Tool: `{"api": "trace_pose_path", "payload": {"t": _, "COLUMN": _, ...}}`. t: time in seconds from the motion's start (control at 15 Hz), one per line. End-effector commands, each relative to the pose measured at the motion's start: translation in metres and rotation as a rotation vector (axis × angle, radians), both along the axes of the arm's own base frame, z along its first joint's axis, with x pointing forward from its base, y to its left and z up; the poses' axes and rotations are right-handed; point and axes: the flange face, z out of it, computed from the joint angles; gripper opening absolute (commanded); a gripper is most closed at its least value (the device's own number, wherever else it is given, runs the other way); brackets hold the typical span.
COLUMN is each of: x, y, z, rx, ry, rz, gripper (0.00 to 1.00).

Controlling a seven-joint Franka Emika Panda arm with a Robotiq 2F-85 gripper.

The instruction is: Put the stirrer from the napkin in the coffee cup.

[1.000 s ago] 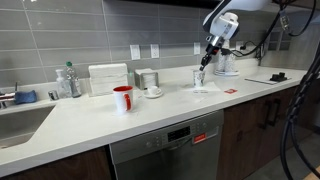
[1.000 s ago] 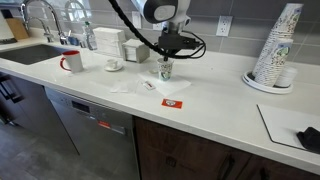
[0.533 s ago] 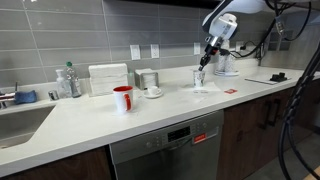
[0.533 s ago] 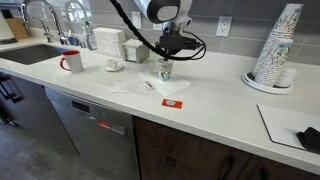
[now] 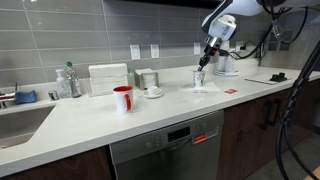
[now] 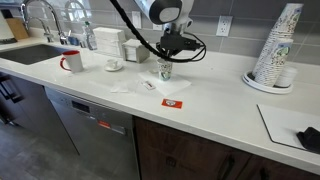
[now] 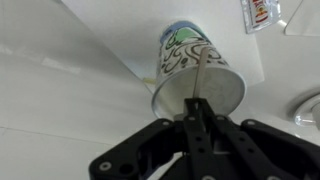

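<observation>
The coffee cup is a small pale cup with a green print, standing on the white napkin on the counter; it also shows in the other exterior view. In the wrist view the cup lies just ahead of my gripper. The gripper is shut on the thin stirrer, which reaches from the fingertips over the cup's open mouth. In both exterior views the gripper hangs straight above the cup.
A red mug and a white cup on a saucer stand further along the counter, with a white napkin holder behind. A red packet lies near the napkin. A stack of paper cups stands far off.
</observation>
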Motion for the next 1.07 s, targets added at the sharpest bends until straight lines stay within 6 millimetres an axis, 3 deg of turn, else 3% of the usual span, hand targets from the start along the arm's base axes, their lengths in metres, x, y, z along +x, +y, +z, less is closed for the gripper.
{"api": "trace_pose_path", "payload": {"t": 0.0, "x": 0.003, "y": -0.004, "z": -0.002, "rx": 0.018, "ry": 0.035, "rz": 0.005, "gripper": 0.36}}
{"api": "trace_pose_path", "payload": {"t": 0.27, "x": 0.002, "y": -0.005, "z": 0.000, "rx": 0.026, "ry": 0.049, "rz": 0.014, "gripper": 0.63}}
{"api": "trace_pose_path", "payload": {"t": 0.6, "x": -0.001, "y": -0.009, "z": 0.018, "rx": 0.027, "ry": 0.026, "rz": 0.011, "gripper": 0.99}}
{"api": "trace_pose_path", "payload": {"t": 1.0, "x": -0.016, "y": -0.006, "z": 0.047, "rx": -0.028, "ry": 0.089, "rz": -0.098, "gripper": 1.00}}
